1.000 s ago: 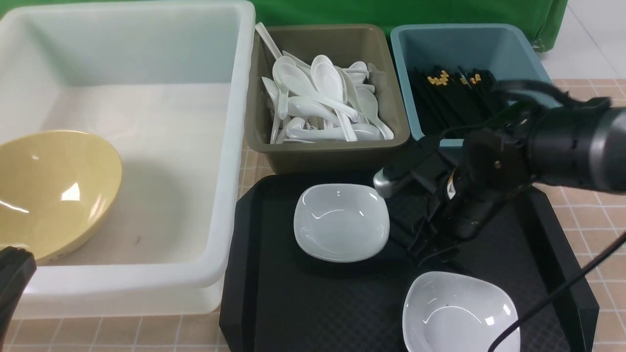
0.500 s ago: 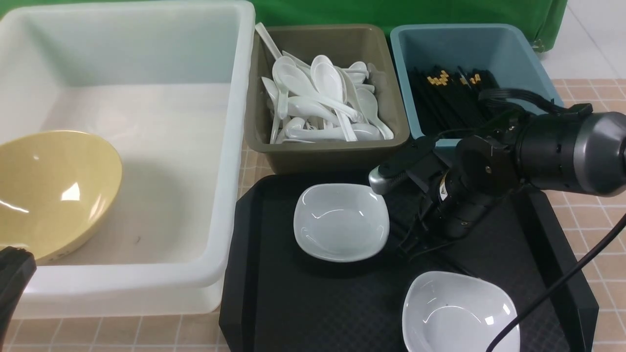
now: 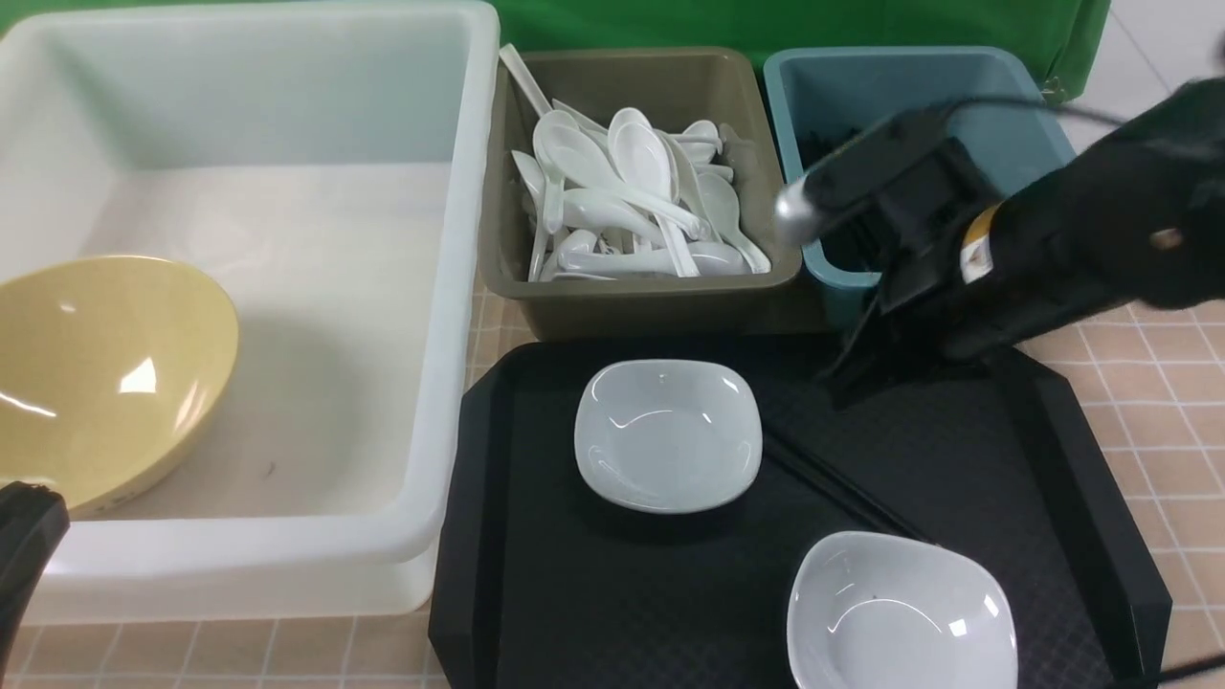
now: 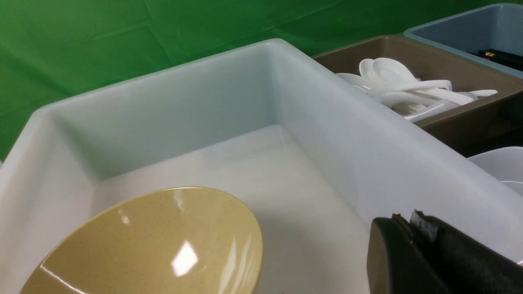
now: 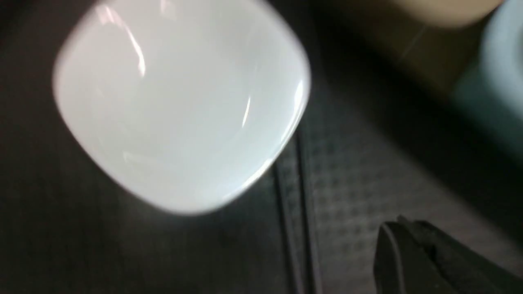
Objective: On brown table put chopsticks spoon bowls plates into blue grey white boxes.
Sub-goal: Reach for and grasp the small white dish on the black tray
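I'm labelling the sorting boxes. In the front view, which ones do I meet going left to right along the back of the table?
white tub → olive grey-brown bin → teal blue bin

The right arm [image 3: 1101,230] is seen entering from the right edge of the worktop [image 3: 1158,383]. Its dark links are blurred, and it is angled downward and leftward over the far right part. The right pincer [image 3: 844,381] is carried at the arm's lower end, above the surface, with its jaws pressed together into a single dark wedge. The same closed tip is shown in the right wrist view. A silver-tipped housing [image 3: 833,187] is mounted above the wrist. The left pincer [image 3: 29,526] is held low at the near left corner, where only its black tip is shown. In the left wrist view its jaws are seen closed flat against each other.
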Controlling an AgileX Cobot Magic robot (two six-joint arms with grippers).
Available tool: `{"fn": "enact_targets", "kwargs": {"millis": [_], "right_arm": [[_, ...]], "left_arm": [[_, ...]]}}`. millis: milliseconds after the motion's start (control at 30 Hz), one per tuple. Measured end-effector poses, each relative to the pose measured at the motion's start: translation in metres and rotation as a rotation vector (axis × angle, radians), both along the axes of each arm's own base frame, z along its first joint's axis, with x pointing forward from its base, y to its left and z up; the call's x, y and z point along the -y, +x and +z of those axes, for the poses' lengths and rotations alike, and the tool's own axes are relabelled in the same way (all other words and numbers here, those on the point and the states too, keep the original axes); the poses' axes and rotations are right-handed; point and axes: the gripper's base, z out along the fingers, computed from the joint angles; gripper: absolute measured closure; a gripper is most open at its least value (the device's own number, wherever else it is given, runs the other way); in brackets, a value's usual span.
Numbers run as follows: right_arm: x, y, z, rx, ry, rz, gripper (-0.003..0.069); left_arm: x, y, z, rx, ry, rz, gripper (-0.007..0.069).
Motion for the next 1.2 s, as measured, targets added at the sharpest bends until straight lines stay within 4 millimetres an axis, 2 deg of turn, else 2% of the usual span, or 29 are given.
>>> {"fn": "enact_targets", "kwargs": {"millis": [133, 233, 300, 367, 533, 600, 633, 667, 700, 733, 833, 967, 1000, 1100, 1200], "right_arm": [[0.0, 0.001, 0.033, 0.232, 0.135, 0.015, 0.0624], [0.002, 0.014, 0.044, 0.38, 0.216, 0.004, 0.0624], [0.009, 0.023, 0.045, 0.42, 0.251, -0.034, 0.0624], [0.015, 0.03, 0.039, 0.399, 0.258, -0.075, 0.0624], [0.023, 0.025, -0.003, 0.058, 0.075, -0.129, 0.0624], [0.022, 0.023, -0.022, -0.061, -0.016, -0.107, 0.0622], [0.021, 0.022, -0.024, -0.071, -0.031, -0.095, 0.062], [0.019, 0.022, -0.042, -0.168, -0.116, -0.049, 0.061], [0.018, 0.021, -0.042, -0.166, -0.119, -0.043, 0.0608], [0.016, 0.02, -0.056, -0.239, -0.175, -0.011, 0.0591], [0.016, 0.013, -0.076, -0.405, -0.269, 0.011, 0.0516], [0.019, 0.005, -0.079, -0.497, -0.314, 0.004, 0.0407], [0.02, 0.003, -0.078, -0.507, -0.318, 0.001, 0.0341], [0.022, -0.002, -0.079, -0.513, -0.312, -0.017, 0.0237], [0.028, -0.013, -0.093, -0.556, -0.328, -0.026, 0.0137]], "left_arm": [[0.0, 0.0, 0.001, 0.008, -0.001, 0.0, 0.0623], [0.0, 0.0, 0.001, 0.01, -0.001, 0.0, 0.0623], [0.0, 0.0, 0.001, 0.01, -0.001, 0.0, 0.0623], [0.0, 0.0, 0.001, 0.01, -0.001, 0.0, 0.0623], [0.0, 0.0, 0.001, 0.01, -0.001, 0.0, 0.0623], [0.0, 0.0, 0.001, 0.01, -0.001, 0.0, 0.0623], [0.0, 0.0, 0.001, 0.01, -0.001, 0.0, 0.0623], [0.0, 0.0, 0.001, 0.01, -0.001, 0.0, 0.0623], [0.0, 0.0, 0.001, 0.01, -0.001, 0.0, 0.0623], [0.0, 0.0, 0.001, 0.008, -0.001, 0.0, 0.0623], [0.0, 0.0, 0.001, 0.008, -0.001, 0.0, 0.0623], [0.0, 0.0, 0.0, 0.003, 0.0, 0.0, 0.0623], [0.0, 0.0, 0.0, -0.002, 0.001, 0.0, 0.0623], [0.0, 0.0, 0.0, -0.004, 0.002, 0.0, 0.0623], [0.0, 0.0, 0.0, -0.001, 0.001, 0.0, 0.0623]]}}
